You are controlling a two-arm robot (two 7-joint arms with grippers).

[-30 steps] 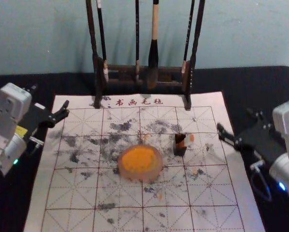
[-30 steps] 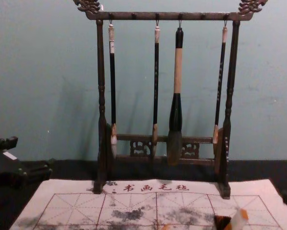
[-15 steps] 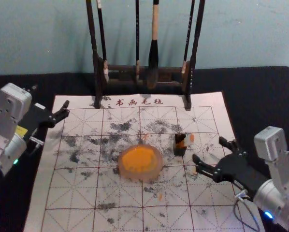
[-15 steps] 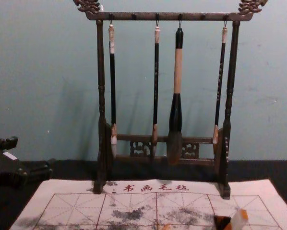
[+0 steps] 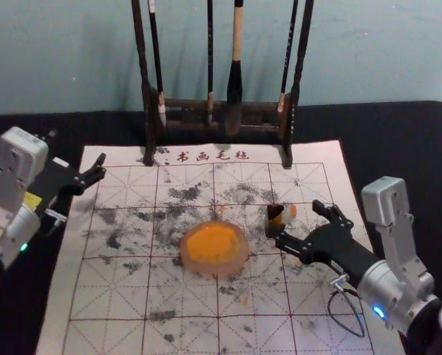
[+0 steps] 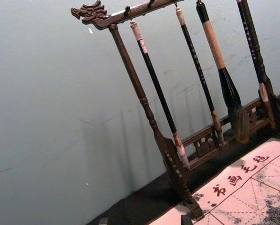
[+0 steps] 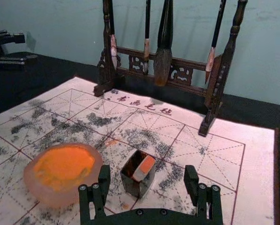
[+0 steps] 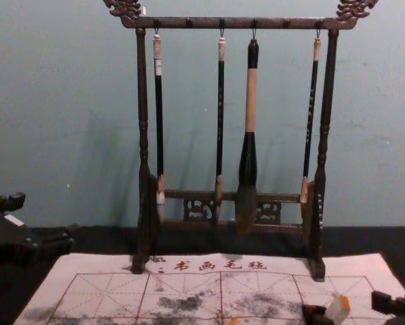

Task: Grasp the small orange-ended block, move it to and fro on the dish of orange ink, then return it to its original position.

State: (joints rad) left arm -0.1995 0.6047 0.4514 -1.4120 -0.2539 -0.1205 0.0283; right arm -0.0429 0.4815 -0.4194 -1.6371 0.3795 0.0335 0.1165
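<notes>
Leaning block (image 7: pixel 144 168), just beyond spread right gripper (image 5: pixel 298 223), left gripper (image 5: pixel 76 150) at mat (image 5: pixel 67 274) edge

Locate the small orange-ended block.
In the head view, the block leans inside the dark box, right of the ink dish, close to the open right gripper.

The black tabletop (image 5: pixel 406 140) carries a pale gridded mat (image 5: pixel 103 333) blotched with dark stains.
</notes>
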